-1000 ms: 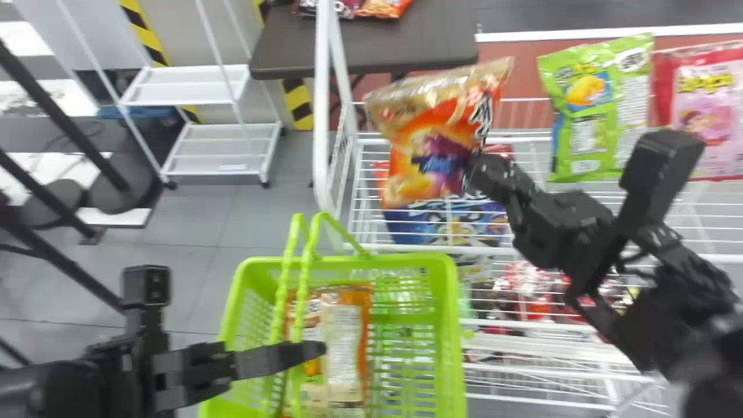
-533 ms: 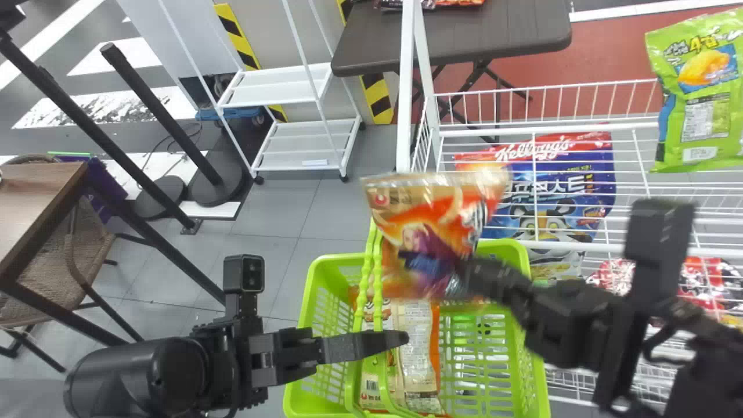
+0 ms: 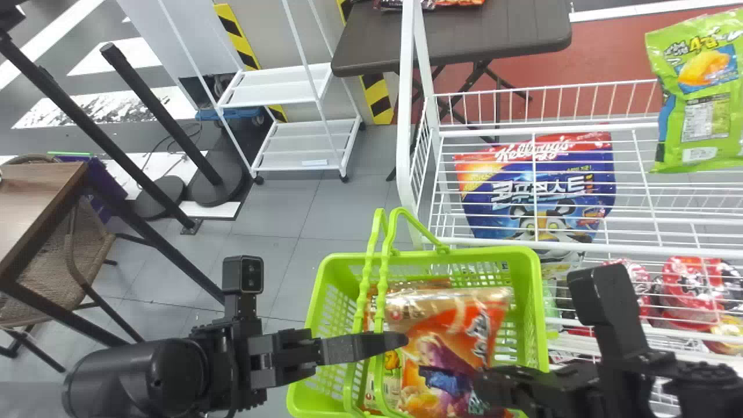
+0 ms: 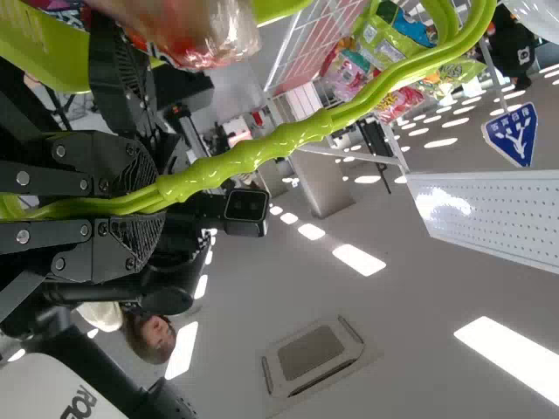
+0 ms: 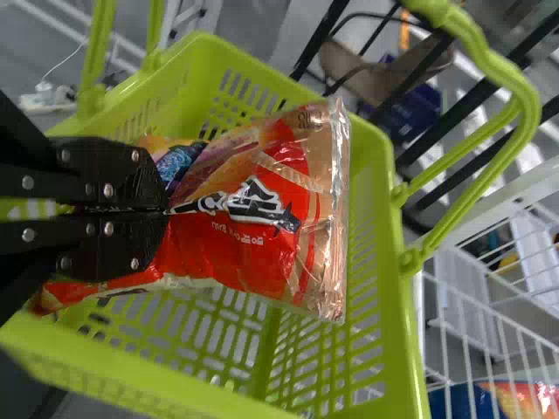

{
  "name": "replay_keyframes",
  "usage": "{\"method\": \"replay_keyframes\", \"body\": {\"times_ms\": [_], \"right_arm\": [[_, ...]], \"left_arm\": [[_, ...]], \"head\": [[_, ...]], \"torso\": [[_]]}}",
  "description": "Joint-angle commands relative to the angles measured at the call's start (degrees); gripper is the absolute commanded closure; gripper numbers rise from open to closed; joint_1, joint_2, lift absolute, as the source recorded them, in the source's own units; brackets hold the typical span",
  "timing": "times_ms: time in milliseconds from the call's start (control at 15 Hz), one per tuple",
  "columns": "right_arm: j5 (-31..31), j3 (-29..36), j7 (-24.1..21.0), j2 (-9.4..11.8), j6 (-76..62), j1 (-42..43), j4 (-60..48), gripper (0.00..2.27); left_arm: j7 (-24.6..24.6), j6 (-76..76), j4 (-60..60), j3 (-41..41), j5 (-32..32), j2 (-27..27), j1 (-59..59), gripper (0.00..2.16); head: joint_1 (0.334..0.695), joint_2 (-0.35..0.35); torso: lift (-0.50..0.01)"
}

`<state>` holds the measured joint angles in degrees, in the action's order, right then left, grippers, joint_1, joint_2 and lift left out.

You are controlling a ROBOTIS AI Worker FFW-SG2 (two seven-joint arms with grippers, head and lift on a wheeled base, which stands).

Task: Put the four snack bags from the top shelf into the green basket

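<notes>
In the head view my left gripper (image 3: 389, 342) stays across the handles (image 3: 380, 290) of the green basket (image 3: 487, 253); my left gripper (image 4: 162, 202) is shut on them in the left wrist view. My right gripper (image 3: 484, 384) is low at the basket's right side, and my right gripper (image 5: 162, 209) is shut on an orange-and-tan snack bag (image 5: 253, 218). That bag (image 3: 441, 351) hangs within the basket's opening, over other snack packaging (image 3: 392, 383) in it. A green snack bag (image 3: 705, 87) stands on the top shelf at right.
The white wire rack (image 3: 638, 251) stands close to the basket's right and far side. A blue cereal bag (image 3: 540, 200) and red packages (image 3: 693, 290) lie lower in it. Behind are a dark table (image 3: 464, 43) and a white cart (image 3: 307, 145).
The right gripper has brought the orange bag from above the rack down into the basket. The head view has shifted left, so the rack stands farther right. The left gripper still holds the handles.
</notes>
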<state>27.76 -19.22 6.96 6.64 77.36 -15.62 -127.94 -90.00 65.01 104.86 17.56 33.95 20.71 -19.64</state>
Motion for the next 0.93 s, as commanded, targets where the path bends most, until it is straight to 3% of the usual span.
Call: {"method": "replay_keyframes", "body": {"times_ms": [0, 267, 400, 533, 600, 667, 867], "right_arm": [[-2.89, 0.41, -0.72, 0.04, 2.76, 0.50, -2.32, 0.00], [-3.59, 7.44, -0.80, -0.04, -0.94, 0.33, -9.26, 0.06], [-4.12, 12.71, -0.80, -0.04, -14.47, 0.24, -8.91, 0.06], [-10.98, 15.88, -0.89, -0.13, -20.62, 4.19, -3.46, 0.04], [-13.88, 17.11, -0.89, -0.22, -23.44, 6.30, 0.06, 0.04], [-16.51, 18.34, -0.89, -0.22, -28.01, 8.76, 4.89, 0.04], [-19.94, 20.80, -0.89, -0.22, -34.86, 15.53, 17.20, 0.04]], "left_arm": [[-0.57, 0.17, -0.01, 0.02, 0.16, 0.21, -0.05, 2.15], [-0.57, 0.00, -0.01, 0.19, 0.33, 0.30, -0.31, 2.15], [-0.57, 0.00, -0.01, 0.28, 0.42, 0.30, -0.40, 2.15], [-0.57, 0.00, -0.01, 0.28, 0.51, 0.30, -0.49, 2.15], [-0.57, 0.17, 0.08, 0.28, 0.51, 0.21, -0.49, 2.15], [-0.57, 0.00, 0.17, 0.28, 0.51, 0.21, -0.49, 2.15], [-0.57, 0.00, 0.17, 0.28, 0.51, 0.12, -0.49, 2.15]], "head": [[0.695, 0.350], [0.695, 0.350], [0.695, 0.347], [0.695, 0.274], [0.695, 0.183], [0.695, 0.135], [0.695, 0.024]], "torso": [[0.000], [0.000], [0.000], [0.000], [0.000], [0.000], [0.000]]}}
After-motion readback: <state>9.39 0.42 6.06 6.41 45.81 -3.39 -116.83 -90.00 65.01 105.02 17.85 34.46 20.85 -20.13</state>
